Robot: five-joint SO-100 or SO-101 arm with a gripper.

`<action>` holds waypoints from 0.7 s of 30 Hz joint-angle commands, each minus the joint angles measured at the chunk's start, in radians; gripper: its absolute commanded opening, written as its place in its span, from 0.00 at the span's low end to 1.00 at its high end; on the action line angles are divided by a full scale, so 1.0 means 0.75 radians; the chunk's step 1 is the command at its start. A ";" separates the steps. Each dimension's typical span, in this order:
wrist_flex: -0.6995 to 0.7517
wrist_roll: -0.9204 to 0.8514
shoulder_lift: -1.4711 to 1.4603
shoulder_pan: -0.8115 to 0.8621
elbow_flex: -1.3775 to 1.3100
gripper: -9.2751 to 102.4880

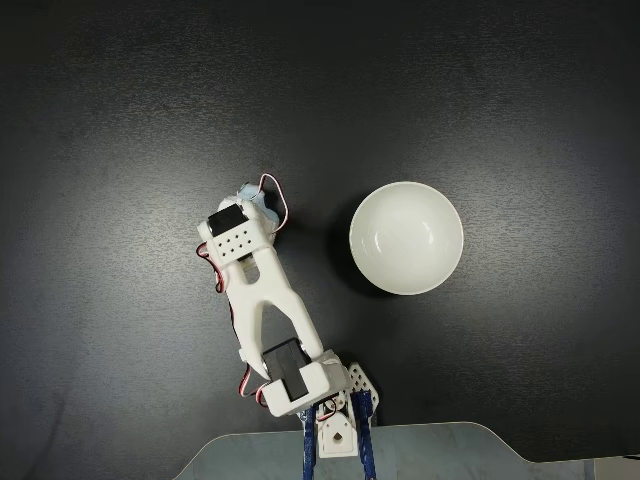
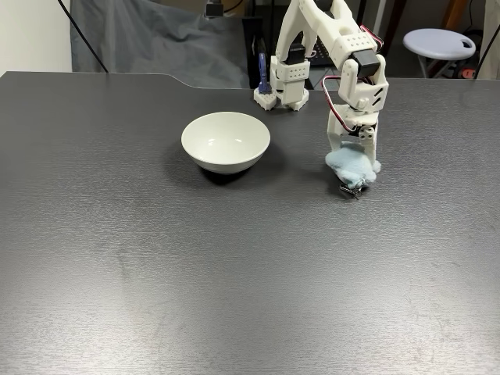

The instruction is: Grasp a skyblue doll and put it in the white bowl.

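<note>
In a fixed view from the front, the skyblue doll [image 2: 351, 166] is a fluffy pale-blue lump with a small metal loop [image 2: 351, 191] hanging under it, right of the white bowl [image 2: 226, 153]. My gripper [image 2: 353, 158] points straight down and is closing on the doll's top. I cannot tell whether the doll rests on the table or hangs just above it. In a fixed view from above, the wrist covers most of the doll [image 1: 250, 193], and the gripper [image 1: 256, 205] is hidden under it. The bowl [image 1: 407, 237] stands empty to the right, a short gap away.
The arm's base [image 2: 281, 86] is clamped at the table's far edge, with a curved cut-out beside it. Behind the table are a grey cloth [image 2: 156, 39] and a white stool [image 2: 439, 41]. The dark tabletop [image 2: 195, 273] stretches wide around the bowl.
</note>
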 commanded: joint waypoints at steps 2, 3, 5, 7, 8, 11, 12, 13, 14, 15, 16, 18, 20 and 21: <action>-0.143 0.014 0.268 0.047 -0.047 0.09; -0.151 0.027 0.378 0.076 -0.067 0.08; -0.155 0.108 0.587 0.131 -0.110 0.08; -0.153 0.243 0.726 0.184 -0.143 0.08; -0.143 0.315 0.775 0.231 -0.149 0.08; -0.137 0.501 0.820 0.487 -0.141 0.08; -0.137 0.548 0.820 0.595 -0.133 0.08; -0.135 0.589 0.818 0.689 -0.131 0.08; -0.135 0.614 0.818 0.771 -0.129 0.08; -0.135 0.622 0.816 0.837 -0.125 0.08; -0.133 0.624 0.816 0.888 -0.112 0.08; -0.133 0.630 0.816 0.953 -0.053 0.08; -0.133 0.638 0.816 1.008 0.037 0.08; -0.133 0.642 0.816 1.053 0.088 0.08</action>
